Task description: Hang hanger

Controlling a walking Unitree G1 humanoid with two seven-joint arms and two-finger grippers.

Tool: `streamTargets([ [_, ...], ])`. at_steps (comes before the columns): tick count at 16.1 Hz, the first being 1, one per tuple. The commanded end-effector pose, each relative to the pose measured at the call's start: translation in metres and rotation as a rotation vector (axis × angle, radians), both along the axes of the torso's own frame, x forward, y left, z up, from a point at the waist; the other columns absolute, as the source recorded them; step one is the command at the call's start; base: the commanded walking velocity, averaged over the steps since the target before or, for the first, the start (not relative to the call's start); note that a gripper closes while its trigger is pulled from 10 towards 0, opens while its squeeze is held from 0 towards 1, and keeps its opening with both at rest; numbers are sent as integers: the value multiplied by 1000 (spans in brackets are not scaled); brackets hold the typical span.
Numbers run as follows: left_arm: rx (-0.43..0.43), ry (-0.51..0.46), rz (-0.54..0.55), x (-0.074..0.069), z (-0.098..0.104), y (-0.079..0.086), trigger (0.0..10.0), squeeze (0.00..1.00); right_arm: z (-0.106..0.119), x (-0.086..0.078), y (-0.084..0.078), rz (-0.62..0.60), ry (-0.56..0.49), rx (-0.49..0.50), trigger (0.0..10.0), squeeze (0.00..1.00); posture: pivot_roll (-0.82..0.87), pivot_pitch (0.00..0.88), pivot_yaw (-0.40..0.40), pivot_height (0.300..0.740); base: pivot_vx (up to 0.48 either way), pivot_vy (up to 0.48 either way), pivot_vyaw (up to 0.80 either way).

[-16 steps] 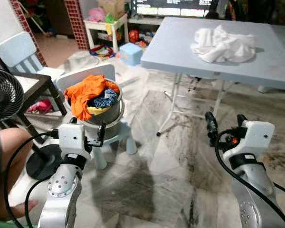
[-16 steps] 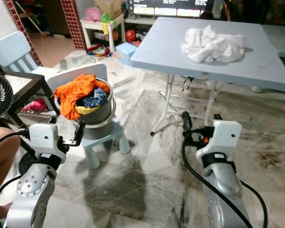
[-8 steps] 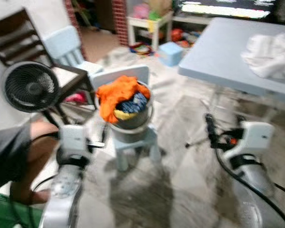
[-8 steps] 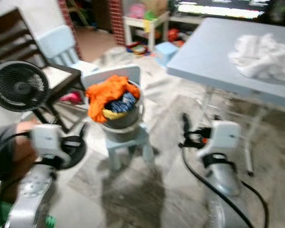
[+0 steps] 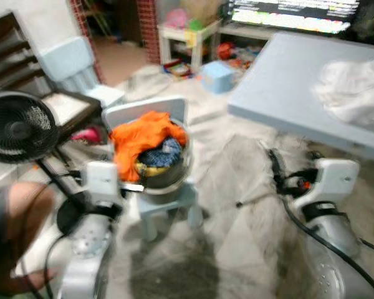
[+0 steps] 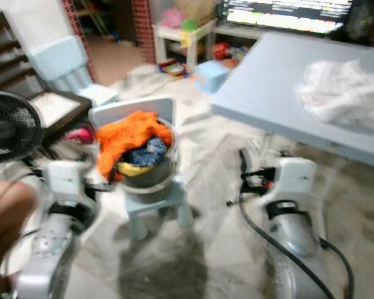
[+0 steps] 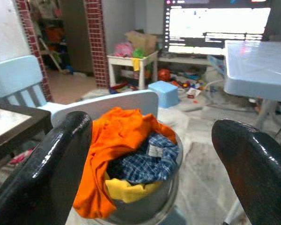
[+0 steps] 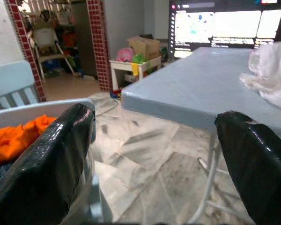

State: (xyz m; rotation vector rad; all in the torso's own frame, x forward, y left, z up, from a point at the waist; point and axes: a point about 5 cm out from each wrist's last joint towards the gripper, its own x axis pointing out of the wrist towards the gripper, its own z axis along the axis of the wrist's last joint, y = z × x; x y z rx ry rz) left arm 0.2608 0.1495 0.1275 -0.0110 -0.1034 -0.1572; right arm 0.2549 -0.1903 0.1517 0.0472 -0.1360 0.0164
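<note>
Metal bucket [image 5: 165,174] (on small chair [image 5: 174,196]) holds orange garment [image 7: 112,140], plaid cloth [image 7: 147,161].

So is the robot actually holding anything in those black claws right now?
No, nothing is held. The left gripper and the right gripper both have their fingers spread apart with nothing between them, the left one in front of the laundry bucket.

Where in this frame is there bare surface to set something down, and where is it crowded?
The table is bare on its near-left part, beside the white cloth. The marble floor between the small chair and the table is open too. The pot on that chair is heaped with clothes; the far shelf is cluttered.
</note>
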Motion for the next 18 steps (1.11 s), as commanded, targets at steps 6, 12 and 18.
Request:
streamTargets([
  [6, 15, 1, 43, 0, 2, 13, 10000, 0, 3, 1, 7, 21, -10, 14, 10000, 0, 7, 79, -3, 740, 372, 0, 0],
  [12, 23, 21, 86, -1, 1, 17, 10000, 0, 0, 2, 8, 25, 15, 13, 10000, 0, 12, 80, 1, 740, 227, 0, 0],
  [18, 41, 5, 157, -8, 5, 33, 10000, 0, 1, -2, 10, 28, 39, 42, 10000, 0, 30, 84, 1, 740, 0, 0, 0],
])
